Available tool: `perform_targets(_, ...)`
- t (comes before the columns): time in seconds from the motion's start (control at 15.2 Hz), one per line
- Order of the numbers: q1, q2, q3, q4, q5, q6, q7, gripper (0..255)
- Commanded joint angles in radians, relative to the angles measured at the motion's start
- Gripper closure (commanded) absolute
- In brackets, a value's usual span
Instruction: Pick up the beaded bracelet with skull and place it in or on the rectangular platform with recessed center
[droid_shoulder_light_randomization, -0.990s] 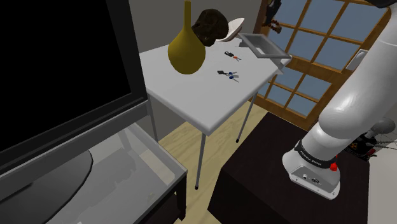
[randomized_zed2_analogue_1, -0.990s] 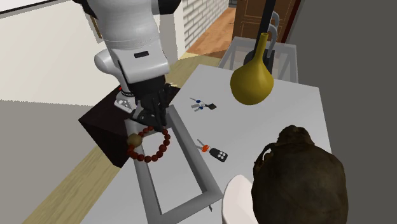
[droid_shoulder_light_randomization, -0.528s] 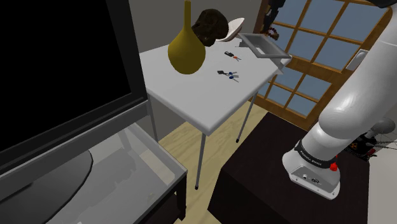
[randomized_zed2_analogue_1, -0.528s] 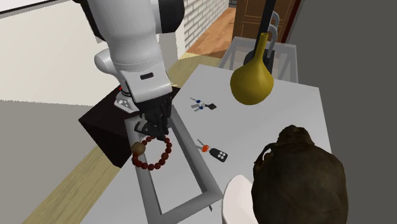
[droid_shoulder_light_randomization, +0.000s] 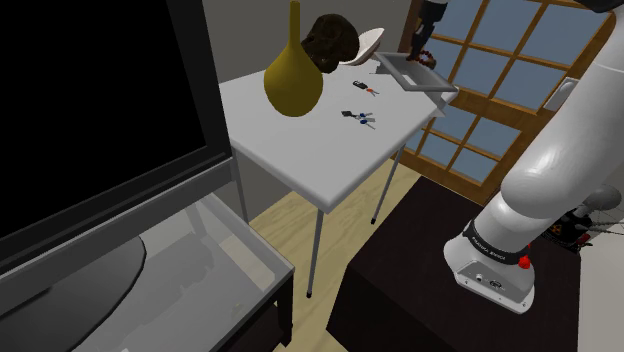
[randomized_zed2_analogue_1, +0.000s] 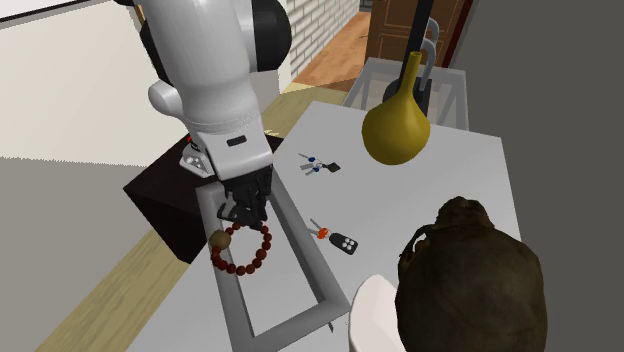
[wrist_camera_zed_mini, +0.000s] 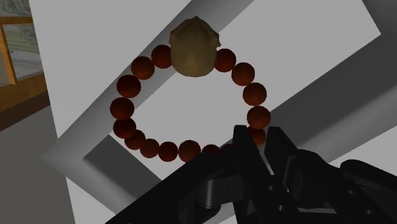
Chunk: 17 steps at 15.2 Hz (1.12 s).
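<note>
A bracelet of dark red beads (wrist_camera_zed_mini: 128, 85) with a tan skull (wrist_camera_zed_mini: 194, 48) hangs from my gripper (wrist_camera_zed_mini: 259, 147), whose black fingers are shut on the beads opposite the skull. In the second exterior view the gripper (randomized_zed2_analogue_1: 245, 212) holds the bracelet (randomized_zed2_analogue_1: 252, 262) just above the far end of the grey rectangular platform (randomized_zed2_analogue_1: 305, 255), over its recess, skull (randomized_zed2_analogue_1: 219, 239) towards the left rim. In the shoulder view the gripper (droid_shoulder_light_randomization: 426, 28) and bracelet (droid_shoulder_light_randomization: 422, 52) hang over the platform (droid_shoulder_light_randomization: 440, 84) at the white table's far corner.
On the white table (droid_shoulder_light_randomization: 300, 150) stand a yellow gourd vase (droid_shoulder_light_randomization: 292, 80), a dark brown bag (droid_shoulder_light_randomization: 332, 40) and a white bowl (droid_shoulder_light_randomization: 368, 42). A bunch of keys (randomized_zed2_analogue_1: 318, 166) and a key fob (randomized_zed2_analogue_1: 345, 242) lie beside the platform. A television (droid_shoulder_light_randomization: 90, 120) fills the shoulder view's left.
The gripper has carried the bracelet down and inward from the platform's outer rim to above its recess. Nothing else has moved.
</note>
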Motion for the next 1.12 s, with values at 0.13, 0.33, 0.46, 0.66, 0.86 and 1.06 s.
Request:
perform_targets(0.13,0.000,0.000,0.000,-0.001,0.000,0.001,0.000,255)
perform_targets(0.33,0.000,0.000,0.000,0.000,0.000,0.001,0.000,0)
perform_targets(0.46,0.000,0.000,0.000,0.000,0.000,0.001,0.000,0)
perform_targets(0.66,0.000,-0.012,-0.001,0.052,-0.006,-0.063,0.005,0)
perform_targets(0.86,0.000,-0.018,-0.001,0.105,-0.010,-0.121,0.007,0)
perform_targets(1.06,0.000,-0.018,-0.001,0.105,-0.010,-0.121,0.007,0)
